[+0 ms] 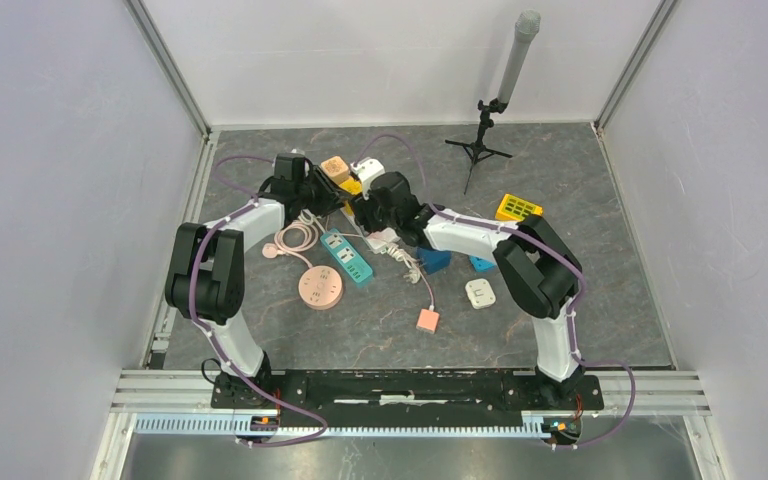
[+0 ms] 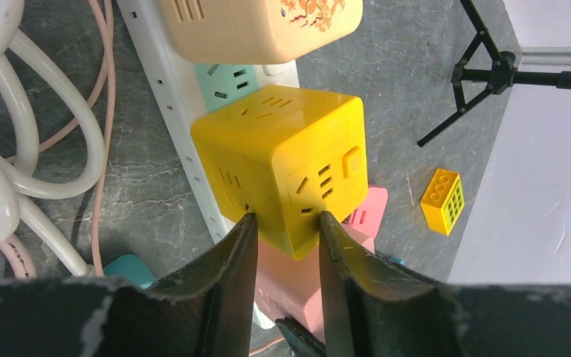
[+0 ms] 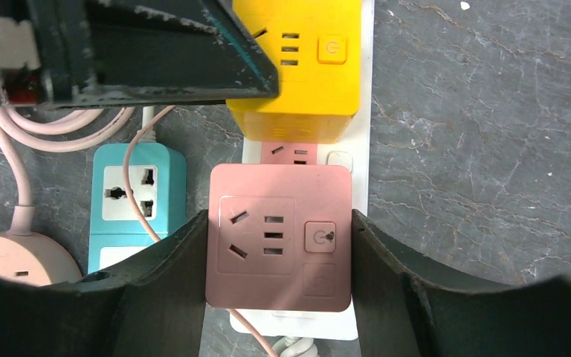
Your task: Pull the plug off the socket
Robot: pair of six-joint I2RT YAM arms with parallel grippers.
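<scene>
The white power strip (image 3: 366,89) lay in the far half of the tabletop, left of centre, with cube plugs seated along it. The right gripper (image 3: 279,216) had its jaws clamped on the sides of the pink cube plug (image 3: 268,282), probably to pull it off the strip. The left gripper (image 2: 286,219) had its jaws pinched on a corner of the yellow cube plug (image 2: 268,141), seemingly to hold the strip steady.

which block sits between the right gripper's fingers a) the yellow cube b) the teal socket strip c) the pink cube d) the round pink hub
c: in the right wrist view the pink cube fills the gap of the right gripper, with a finger against each of its sides. The yellow cube is the next one along the white power strip, and the left gripper has that one.
</scene>
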